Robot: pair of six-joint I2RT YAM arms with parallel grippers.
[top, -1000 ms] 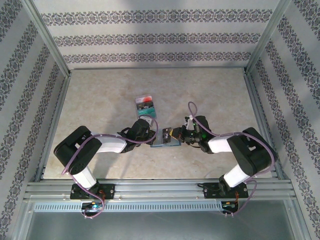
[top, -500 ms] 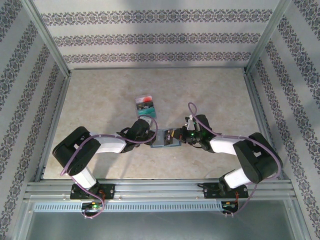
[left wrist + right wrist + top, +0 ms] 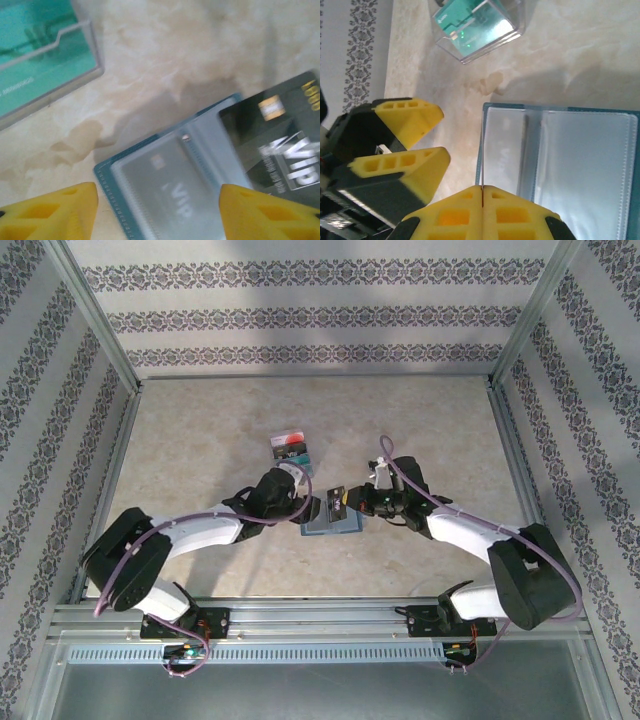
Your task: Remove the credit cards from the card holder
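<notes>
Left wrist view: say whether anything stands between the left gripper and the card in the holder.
Nothing visible does. The open left gripper faces the holder, with the sleeved card in plain view between its fingertips. The black card in the right gripper covers only the holder's other half.

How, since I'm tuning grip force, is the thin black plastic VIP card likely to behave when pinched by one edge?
Probably stiff: the black plastic VIP card looks flat and unbent with the right gripper shut on it. Likely light, since it shows edge-on as a bare line. Its smooth printed face may slip.
</notes>
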